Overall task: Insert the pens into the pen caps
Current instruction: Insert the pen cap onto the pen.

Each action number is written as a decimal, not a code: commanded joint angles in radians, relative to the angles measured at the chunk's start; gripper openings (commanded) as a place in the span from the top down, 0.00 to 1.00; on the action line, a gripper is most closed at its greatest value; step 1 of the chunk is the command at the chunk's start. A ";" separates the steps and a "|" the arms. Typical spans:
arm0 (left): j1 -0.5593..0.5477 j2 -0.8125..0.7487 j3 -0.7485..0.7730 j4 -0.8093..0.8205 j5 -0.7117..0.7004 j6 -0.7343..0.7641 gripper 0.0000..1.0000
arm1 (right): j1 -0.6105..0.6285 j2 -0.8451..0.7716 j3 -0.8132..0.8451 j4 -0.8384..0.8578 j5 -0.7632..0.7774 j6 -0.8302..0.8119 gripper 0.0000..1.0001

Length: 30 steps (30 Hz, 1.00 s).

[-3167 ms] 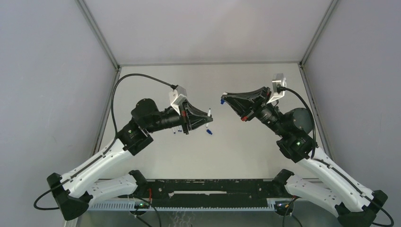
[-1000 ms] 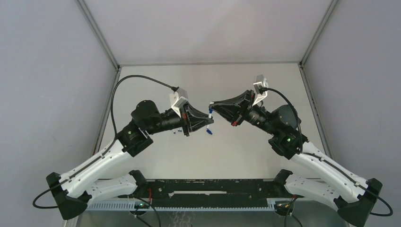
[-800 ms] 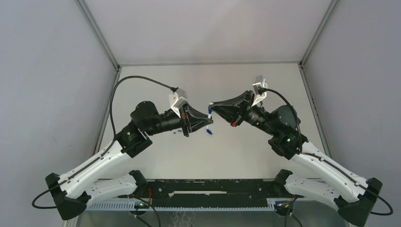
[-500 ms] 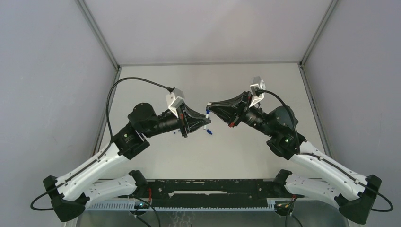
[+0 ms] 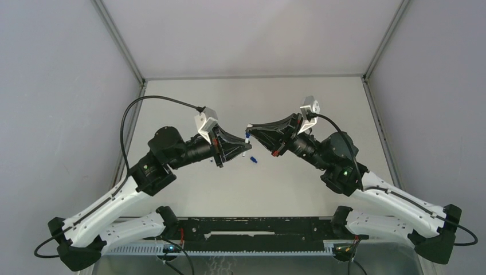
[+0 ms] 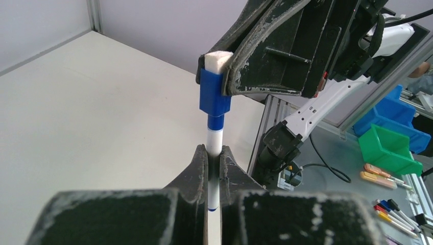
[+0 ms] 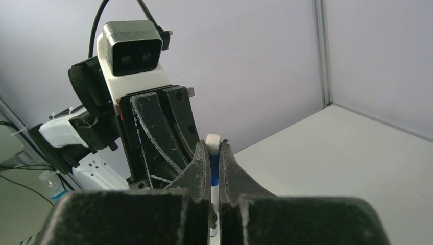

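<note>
My left gripper (image 5: 247, 150) is shut on a white pen (image 5: 248, 145) and holds it above the table. My right gripper (image 5: 248, 128) is shut on a dark blue pen cap (image 5: 247, 137) with a white end. In the left wrist view the pen (image 6: 214, 145) stands upright between my fingers (image 6: 196, 168), and its blue tip sits in the mouth of the cap (image 6: 213, 96). The right fingers (image 6: 265, 56) pinch that cap from the side. In the right wrist view the cap (image 7: 214, 166) sits between the fingertips, with the left gripper (image 7: 158, 138) close behind.
A small blue-and-white piece (image 5: 252, 160) lies on the grey table (image 5: 298, 103) just below the two grippers. Grey walls close in the table at the back and on both sides. Other pens and caps show at the lower right of the left wrist view.
Both grippers have closed in on each other and shifted left. The cap, apart from the pen earlier, now sits over the pen's tip.
</note>
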 commanded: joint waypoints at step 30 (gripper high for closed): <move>0.069 -0.030 0.237 0.251 -0.254 0.080 1.00 | 0.295 0.105 -0.277 -0.232 0.060 0.013 1.00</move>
